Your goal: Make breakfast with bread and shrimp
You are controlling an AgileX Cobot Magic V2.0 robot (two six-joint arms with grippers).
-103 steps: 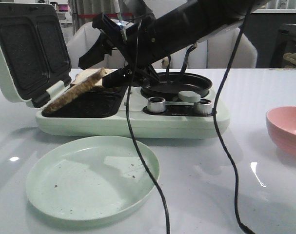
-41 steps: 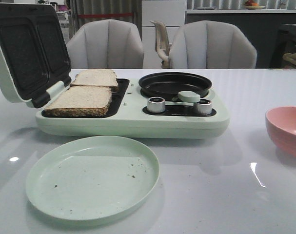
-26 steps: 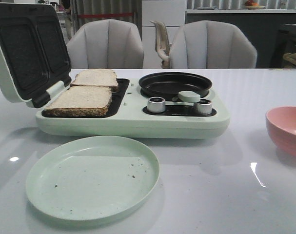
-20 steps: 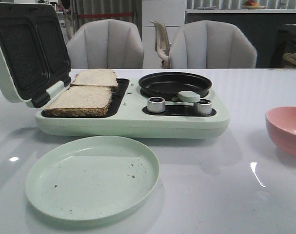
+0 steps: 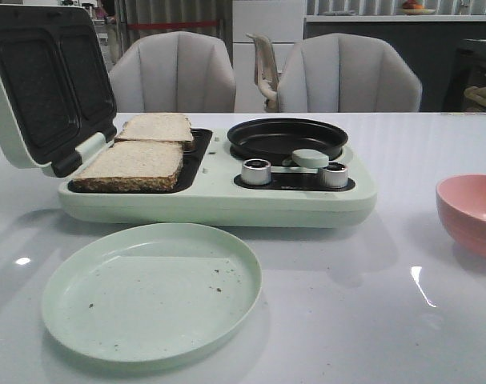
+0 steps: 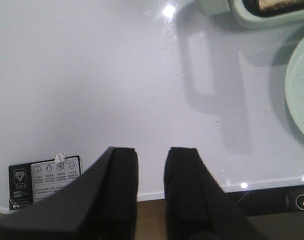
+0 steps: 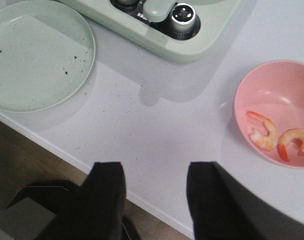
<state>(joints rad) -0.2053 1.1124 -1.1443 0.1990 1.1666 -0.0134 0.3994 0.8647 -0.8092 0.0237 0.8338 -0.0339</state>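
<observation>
Two slices of bread lie in the open sandwich maker (image 5: pixel 218 204), the near slice (image 5: pixel 130 164) in front and the far slice (image 5: pixel 157 127) behind it. Two orange-red shrimp (image 7: pixel 264 135) (image 7: pixel 294 140) lie in the pink bowl (image 7: pixel 272 95), which also shows at the right edge of the front view (image 5: pixel 471 210). My left gripper (image 6: pixel 150 152) hangs open and empty over the table's front edge. My right gripper (image 7: pixel 156 167) hangs open and empty over the front edge, near the pink bowl. Neither arm shows in the front view.
A pale green plate (image 5: pixel 150 292) sits in front of the sandwich maker; it also shows in the right wrist view (image 7: pixel 36 55). A black round pan (image 5: pixel 287 138) and two knobs (image 5: pixel 257 171) (image 5: pixel 334 175) are on the appliance's right half. Its lid (image 5: pixel 46 80) stands open at left. Chairs stand behind the table.
2.5 s ago an arm held the near bread slice tilted over the sandwich maker. Now the slice lies flat and the arm is out of the front view. Nothing on the table moved in the last second.
</observation>
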